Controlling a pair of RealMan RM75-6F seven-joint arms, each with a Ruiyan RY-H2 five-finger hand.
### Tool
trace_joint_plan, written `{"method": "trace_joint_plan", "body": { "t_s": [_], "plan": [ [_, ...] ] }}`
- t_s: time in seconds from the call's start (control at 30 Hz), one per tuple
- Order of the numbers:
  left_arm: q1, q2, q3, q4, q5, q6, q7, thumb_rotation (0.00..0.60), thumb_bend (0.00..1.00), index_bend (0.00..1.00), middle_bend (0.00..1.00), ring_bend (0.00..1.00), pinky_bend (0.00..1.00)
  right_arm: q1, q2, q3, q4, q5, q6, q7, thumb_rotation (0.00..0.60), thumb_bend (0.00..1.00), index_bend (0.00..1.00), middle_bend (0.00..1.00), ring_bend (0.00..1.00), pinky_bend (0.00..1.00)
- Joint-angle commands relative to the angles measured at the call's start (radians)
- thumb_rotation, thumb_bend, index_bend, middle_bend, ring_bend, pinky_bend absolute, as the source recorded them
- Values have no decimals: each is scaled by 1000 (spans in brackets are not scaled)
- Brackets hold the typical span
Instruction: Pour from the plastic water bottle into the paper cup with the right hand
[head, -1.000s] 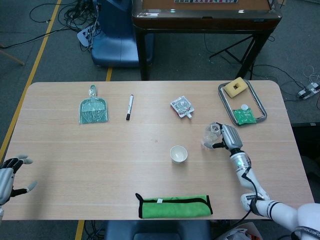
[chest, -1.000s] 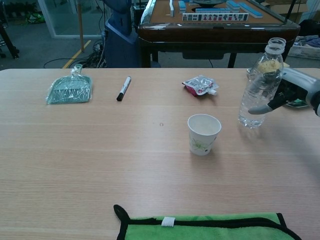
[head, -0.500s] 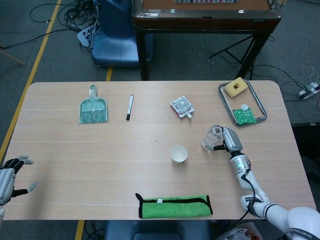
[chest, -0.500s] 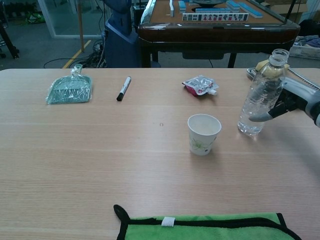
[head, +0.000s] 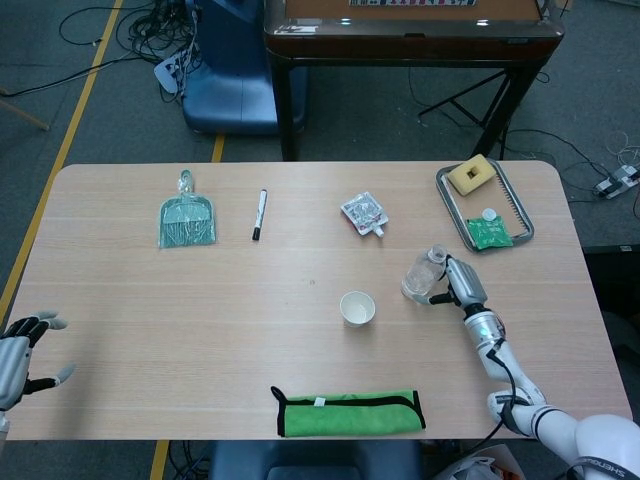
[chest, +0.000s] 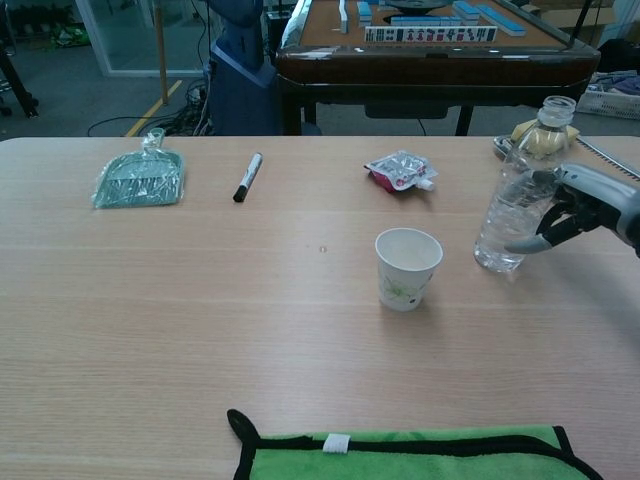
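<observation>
The clear plastic water bottle (chest: 514, 205) stands upright and uncapped on the table, right of the paper cup (chest: 407, 268). My right hand (chest: 582, 203) has opened around it from the right, with its fingers (chest: 541, 179) no longer wrapped tight around the body and the thumb low near the base. From the head view the bottle (head: 421, 274) and right hand (head: 460, 283) sit right of the white cup (head: 357, 308), a short gap between bottle and cup. The cup stands upright; its inside looks empty. My left hand (head: 20, 348) hovers at the table's near left edge, fingers spread, holding nothing.
A green cloth (head: 347, 412) lies along the near edge in front of the cup. Farther back are a green dustpan (head: 187, 220), a black pen (head: 259, 214) and a foil pouch (head: 364, 214). A metal tray (head: 452, 210) with a yellow sponge sits at the far right.
The right hand has lowered the bottle from a raised position down onto the table and drawn it slightly toward the near side. The cup and left hand have not moved.
</observation>
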Motion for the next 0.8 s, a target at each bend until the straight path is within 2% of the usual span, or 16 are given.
{"method": "trace_joint_plan", "body": {
  "t_s": [0.03,0.23,0.4,0.8],
  "plan": [
    [0,-1,1,1,0,-1,1,600,147,339,235,231,472,-2,9,-3,-5,-5,-6,4,600,0,117,189,148,416],
    [0,-2,0,1,-2,-1,3,600,147,340,235,231,472,-13,47,-5,-44,-11,2,-14,600,0,63,152,119,394],
    [-2,-4,2,0,0,-2,10,600,147,339,235,231,472,-29,112,-5,-127,-8,11,-67,600,0,54,140,104,381],
    [-6,-13,7,1,1,-9,27,600,147,340,236,232,472,-70,275,16,-355,80,12,-319,600,0,54,134,99,370]
  ]
}}
